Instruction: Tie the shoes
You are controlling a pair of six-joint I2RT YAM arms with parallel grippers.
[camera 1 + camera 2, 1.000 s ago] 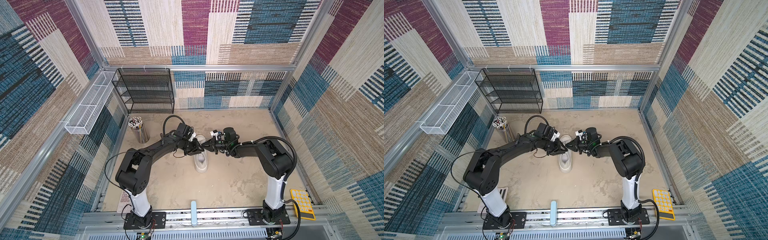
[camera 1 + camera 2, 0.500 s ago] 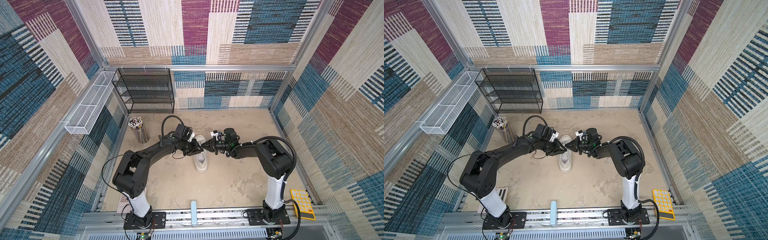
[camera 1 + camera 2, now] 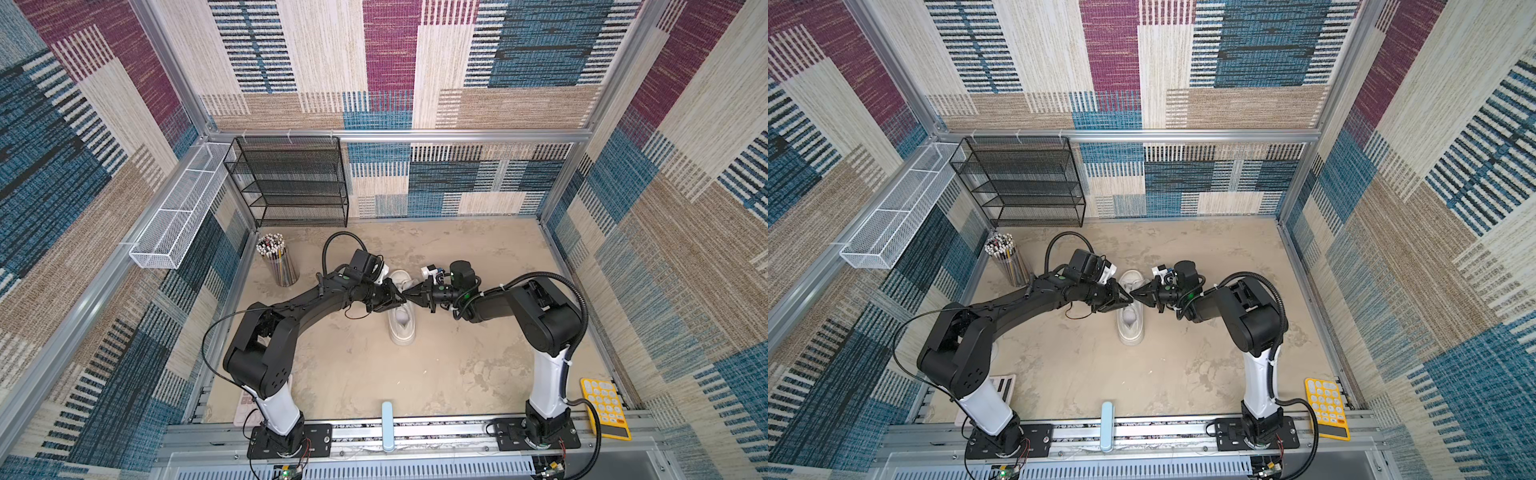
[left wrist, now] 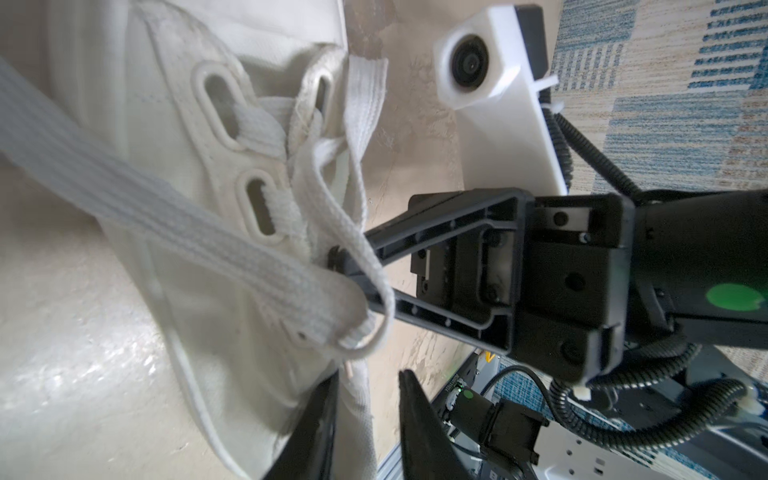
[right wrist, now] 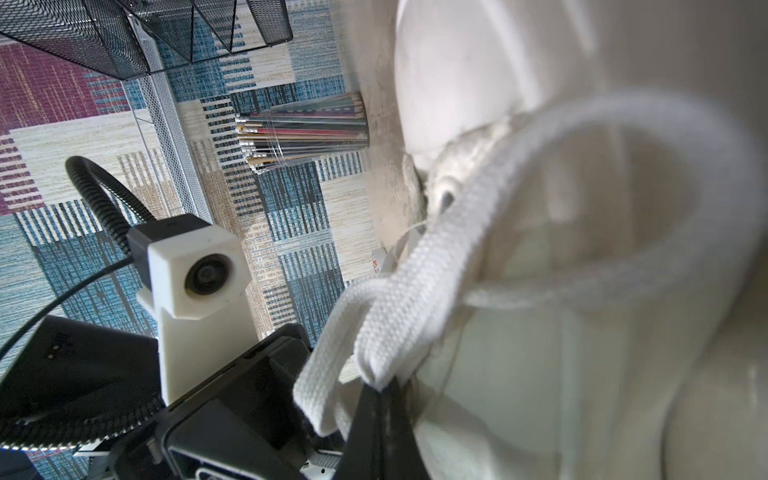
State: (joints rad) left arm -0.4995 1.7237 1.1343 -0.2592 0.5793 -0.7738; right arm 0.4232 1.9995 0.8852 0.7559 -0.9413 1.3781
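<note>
With the shoe (image 3: pixel 402 320) lying mid-tabletop (image 3: pixel 457 365), my right end effector (image 4: pixel 345 266) pinches a folded lace loop (image 4: pixel 332 316) over the eyelets, I judge to hold the bow's shape, while the left end effector (image 4: pixel 365 419) sits narrowly parted nearby; whether it grips anything I cannot tell.

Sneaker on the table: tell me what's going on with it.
Both arms are working on tying the white sneaker, which stands in the middle of the table. The right hand is shut on a folded loop of the lace. The left hand sits just opposite, jaws slightly apart with white material between them; whether it grips is unclear. No finished bow shows yet.
</note>
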